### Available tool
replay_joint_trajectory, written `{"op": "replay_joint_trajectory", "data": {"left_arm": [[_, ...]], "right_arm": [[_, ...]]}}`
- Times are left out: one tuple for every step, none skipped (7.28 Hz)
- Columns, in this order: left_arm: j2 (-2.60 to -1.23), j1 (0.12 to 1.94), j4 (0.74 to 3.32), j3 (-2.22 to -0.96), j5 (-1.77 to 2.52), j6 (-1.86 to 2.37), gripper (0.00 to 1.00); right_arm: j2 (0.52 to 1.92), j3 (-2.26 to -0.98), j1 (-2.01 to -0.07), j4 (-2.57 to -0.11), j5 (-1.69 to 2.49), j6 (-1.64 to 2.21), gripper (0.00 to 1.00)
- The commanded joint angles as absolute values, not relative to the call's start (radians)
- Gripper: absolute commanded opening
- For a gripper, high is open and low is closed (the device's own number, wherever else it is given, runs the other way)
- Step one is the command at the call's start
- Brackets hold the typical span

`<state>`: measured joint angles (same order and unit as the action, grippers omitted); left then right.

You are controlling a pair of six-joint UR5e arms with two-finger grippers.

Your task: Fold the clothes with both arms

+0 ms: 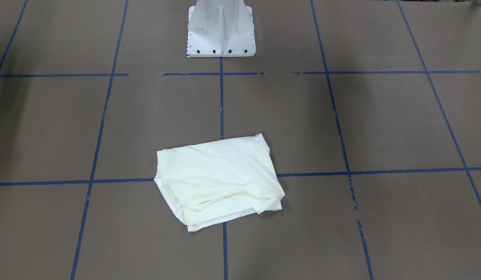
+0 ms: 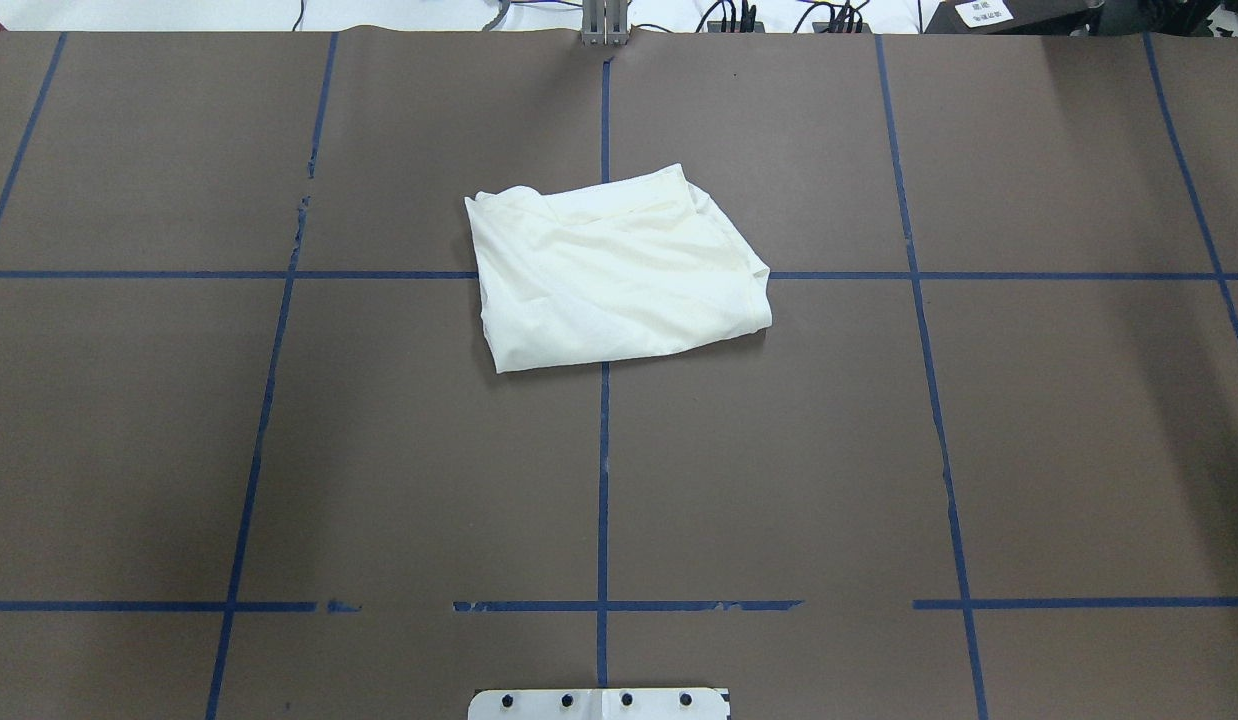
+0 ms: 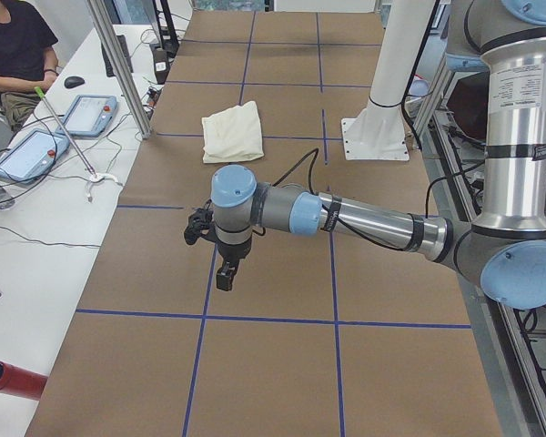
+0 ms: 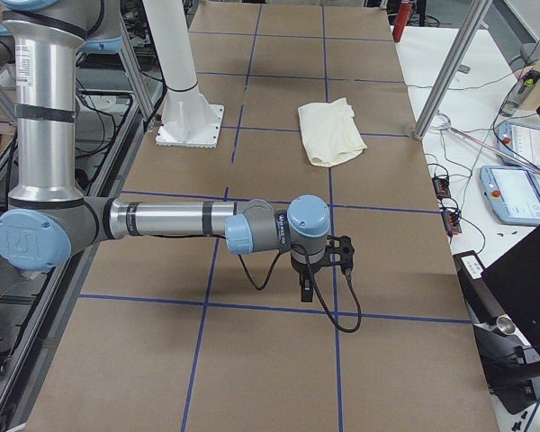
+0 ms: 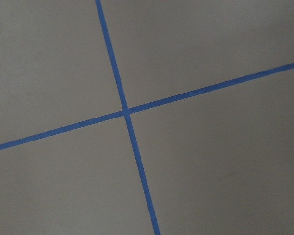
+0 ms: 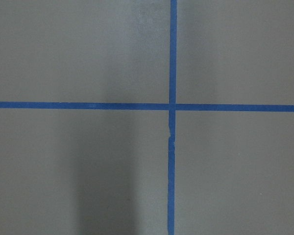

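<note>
T-shirt [image 1: 219, 182], cream-white, lies folded into a compact rectangle, plain side up, on the brown table [image 2: 879, 450]. It sits directly out in front of the white pedestal base [image 1: 221, 27], across a blue tape crossing [image 2: 604, 275]. Well off to the base's left hangs the left gripper [image 3: 226, 273], and well off to its right the right gripper [image 4: 307, 286]. Both are clear of the T-shirt. Jaw position on either gripper cannot be determined.

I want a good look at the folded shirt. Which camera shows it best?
The overhead exterior view: the shirt lies large and unobstructed. Front-facing is nearly as good; side views show it small and distant; wrist cameras see only the table.
</note>
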<state>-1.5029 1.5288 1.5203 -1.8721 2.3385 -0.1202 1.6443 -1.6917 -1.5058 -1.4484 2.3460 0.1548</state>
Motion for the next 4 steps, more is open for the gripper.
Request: {"op": "replay_joint_trajectory", "data": {"left_arm": [[-1.512, 1.531, 1.438, -1.923, 2.355, -0.121, 1.00], [-1.506, 1.531, 1.439, -1.930, 2.356, -0.121, 1.00], [-1.502, 1.532, 1.445, -1.931, 2.361, -0.126, 1.00], [-1.508, 1.531, 1.447, -1.927, 2.359, -0.124, 1.00]], "right_arm": [[1.628, -1.698, -1.454, -1.498, 2.327, 0.164, 1.00], [1.606, -1.715, -1.453, -1.572, 2.330, 0.164, 1.00], [1.611, -1.738, -1.454, -1.598, 2.332, 0.164, 1.00], [1.615, -1.729, -1.454, -1.595, 2.344, 0.154, 1.00]]}}
